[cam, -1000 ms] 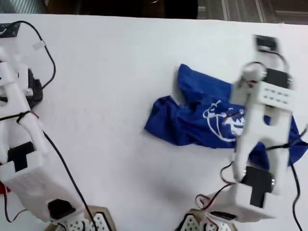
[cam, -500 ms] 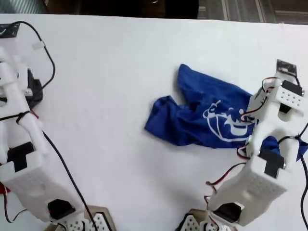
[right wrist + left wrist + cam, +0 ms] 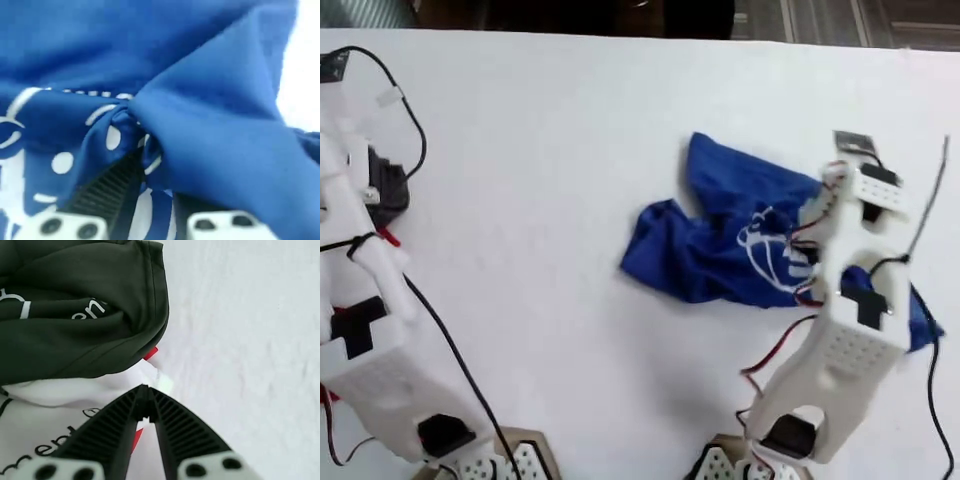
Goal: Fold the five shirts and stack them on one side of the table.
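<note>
Gripping stage: the crumpled blue shirt (image 3: pixel 720 250), right of table centre, is being pinched at a bunched fold by the closed right gripper (image 3: pixel 142 150); spreading it flat is likely being required next.

Four shirts counted: one blue shirt (image 3: pixel 710 250), one dark shirt (image 3: pixel 75 305), one white shirt (image 3: pixel 45 400), one red shirt. Two arms: left arm (image 3: pixel 375 370), right arm (image 3: pixel 845 350).

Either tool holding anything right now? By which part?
Right tool is shut on the blue shirt, pinching a bunched fold by its white print. Left tool is shut with nothing between its jaws.
</note>
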